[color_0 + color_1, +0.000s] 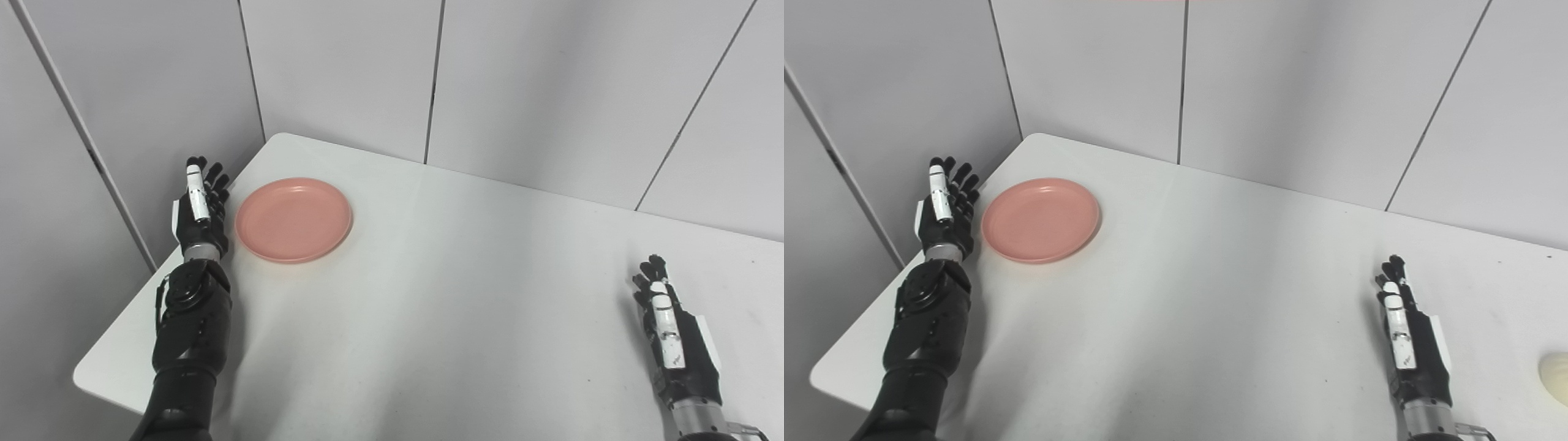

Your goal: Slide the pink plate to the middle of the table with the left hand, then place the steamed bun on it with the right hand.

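A round pink plate (293, 219) lies flat near the table's far left corner. Just to its left stands my left hand (201, 208), open, fingers straight and pointing away, close to the plate's rim without clearly touching it. My right hand (669, 331) is open too, set edge-up over the near right part of the table and holding nothing. The steamed bun (1556, 377), pale cream, shows only in the right eye view, cut by the right edge, to the right of my right hand.
The white table (441, 294) has its left edge right beside my left forearm. Grey wall panels (343, 67) rise behind it and along the left side.
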`<state>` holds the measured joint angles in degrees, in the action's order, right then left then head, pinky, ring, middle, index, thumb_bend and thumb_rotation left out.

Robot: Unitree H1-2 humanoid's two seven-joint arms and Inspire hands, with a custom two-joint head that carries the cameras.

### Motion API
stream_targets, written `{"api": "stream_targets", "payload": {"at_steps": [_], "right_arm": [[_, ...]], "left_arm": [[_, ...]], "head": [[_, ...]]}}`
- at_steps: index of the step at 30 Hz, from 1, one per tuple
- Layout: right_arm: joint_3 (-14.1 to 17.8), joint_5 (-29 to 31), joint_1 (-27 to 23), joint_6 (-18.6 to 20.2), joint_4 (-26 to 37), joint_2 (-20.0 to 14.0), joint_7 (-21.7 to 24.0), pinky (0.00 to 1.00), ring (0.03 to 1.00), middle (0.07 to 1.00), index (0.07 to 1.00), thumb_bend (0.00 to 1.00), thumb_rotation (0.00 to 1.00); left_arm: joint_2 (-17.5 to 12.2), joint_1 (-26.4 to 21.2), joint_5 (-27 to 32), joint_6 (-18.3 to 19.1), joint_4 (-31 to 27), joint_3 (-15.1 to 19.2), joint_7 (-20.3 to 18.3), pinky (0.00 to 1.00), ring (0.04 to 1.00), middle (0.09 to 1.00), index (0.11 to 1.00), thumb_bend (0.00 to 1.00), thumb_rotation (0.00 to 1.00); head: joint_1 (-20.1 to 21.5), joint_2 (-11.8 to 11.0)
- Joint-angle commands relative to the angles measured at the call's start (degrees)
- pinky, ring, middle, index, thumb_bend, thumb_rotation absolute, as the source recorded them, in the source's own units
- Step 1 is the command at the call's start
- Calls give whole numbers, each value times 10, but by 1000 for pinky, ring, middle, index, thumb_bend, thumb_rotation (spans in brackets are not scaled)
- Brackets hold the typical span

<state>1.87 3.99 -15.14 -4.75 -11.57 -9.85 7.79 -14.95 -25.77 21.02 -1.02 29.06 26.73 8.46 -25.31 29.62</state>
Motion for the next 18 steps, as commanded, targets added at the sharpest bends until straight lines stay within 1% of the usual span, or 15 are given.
{"api": "stream_targets", "payload": {"at_steps": [1, 4, 6, 8, 12, 13, 16, 18], "right_arm": [[5, 1, 20, -1, -11, -3, -2, 1000, 970, 983, 993, 86, 1000], [5, 1, 22, 4, -6, -2, -3, 1000, 969, 983, 991, 77, 1000], [4, 1, 22, -1, -8, -2, -2, 1000, 970, 985, 992, 72, 1000], [3, 0, 22, -4, -11, -3, -1, 1000, 975, 988, 997, 70, 1000], [3, -2, 22, -8, -12, -3, -2, 997, 967, 981, 990, 77, 1000], [3, -2, 22, -7, -10, -2, -2, 997, 967, 979, 990, 76, 1000], [4, -2, 23, -3, -6, -1, -4, 998, 967, 978, 989, 81, 1000], [4, -2, 23, -6, -7, -1, -3, 998, 966, 978, 989, 90, 1000]], "left_arm": [[2, -9, 0, 3, 10, -8, -5, 950, 917, 914, 922, 442, 1000], [6, -10, -3, 3, 21, -19, -11, 936, 910, 906, 910, 444, 1000], [8, -12, -2, 3, 30, -27, -19, 929, 892, 898, 901, 450, 1000], [11, -13, 3, 5, 35, -32, -27, 933, 894, 899, 902, 455, 1000], [18, -16, 8, 9, 41, -40, -40, 926, 892, 895, 898, 455, 1000], [19, -16, 7, 10, 41, -43, -42, 907, 885, 888, 893, 449, 1000], [24, -18, -1, 15, 42, -53, -50, 896, 882, 891, 895, 460, 1000], [26, -19, -1, 17, 45, -59, -55, 912, 882, 893, 897, 464, 1000]], "head": [[1, 0], [0, -3], [1, -3], [3, -3], [3, -1], [3, -1], [7, 1], [8, 1]]}}
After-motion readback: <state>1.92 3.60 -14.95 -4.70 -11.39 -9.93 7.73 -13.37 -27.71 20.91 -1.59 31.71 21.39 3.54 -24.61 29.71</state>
